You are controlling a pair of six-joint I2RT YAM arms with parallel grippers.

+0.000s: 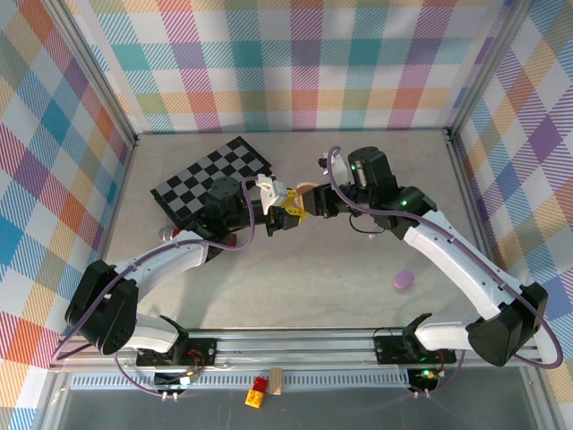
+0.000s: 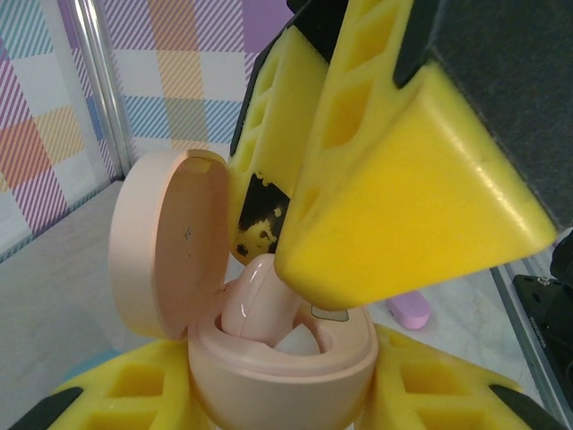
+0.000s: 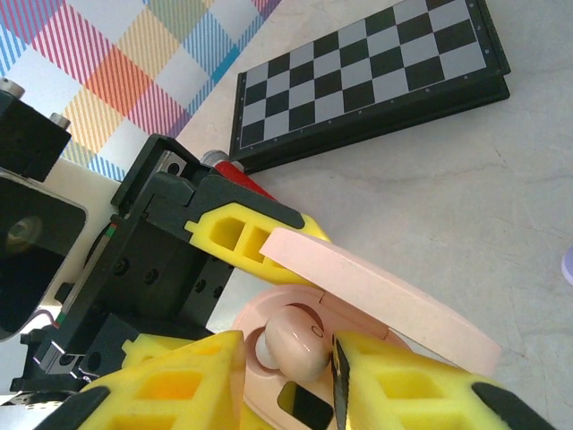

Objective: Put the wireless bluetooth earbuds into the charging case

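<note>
1. I see pastel plaid walls (image 1: 295,63) closing in the back and both sides of the workspace.
2. The tabletop (image 1: 304,287) is pale and faintly veined like marble. It is evenly lit, with only soft shadows.
3. Silver metal posts (image 1: 107,85) run along the corners where the walls meet.
4. A slotted aluminium rail (image 1: 295,345) crosses the near edge, with a grey ledge (image 1: 358,399) below it.

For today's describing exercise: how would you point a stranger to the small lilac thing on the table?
Find the table, then the right arm's white forearm. Beside it lies a lilac oval, alone on the surface, unlike the pink case held aloft.
</note>
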